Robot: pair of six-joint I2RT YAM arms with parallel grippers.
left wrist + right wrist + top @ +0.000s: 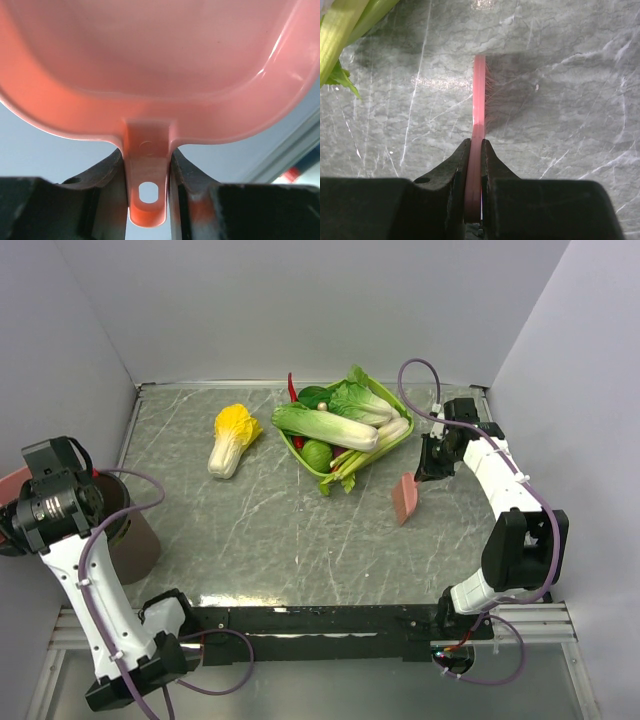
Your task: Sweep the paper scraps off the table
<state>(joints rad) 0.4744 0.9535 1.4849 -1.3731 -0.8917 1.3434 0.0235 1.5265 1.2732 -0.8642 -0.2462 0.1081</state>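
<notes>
grey marbled worktop (pixel 250 540), white walls round it. left jaws are pinching the handle of the pink dustpan (pixel 160 75), out by the brown bin (pixel 140 545) at the worktop's left edge. right jaws are clamped on a pink brush (pixel 479 100) just right of the tray of greens (pixel 345 430). can't make out the paper scraps in any view.

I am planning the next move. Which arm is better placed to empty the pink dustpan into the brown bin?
Left. The left pincer grips the dustpan by its handle, beside the bin at the table's left edge. The right pincer holds the brush far away, near the vegetables.
</notes>
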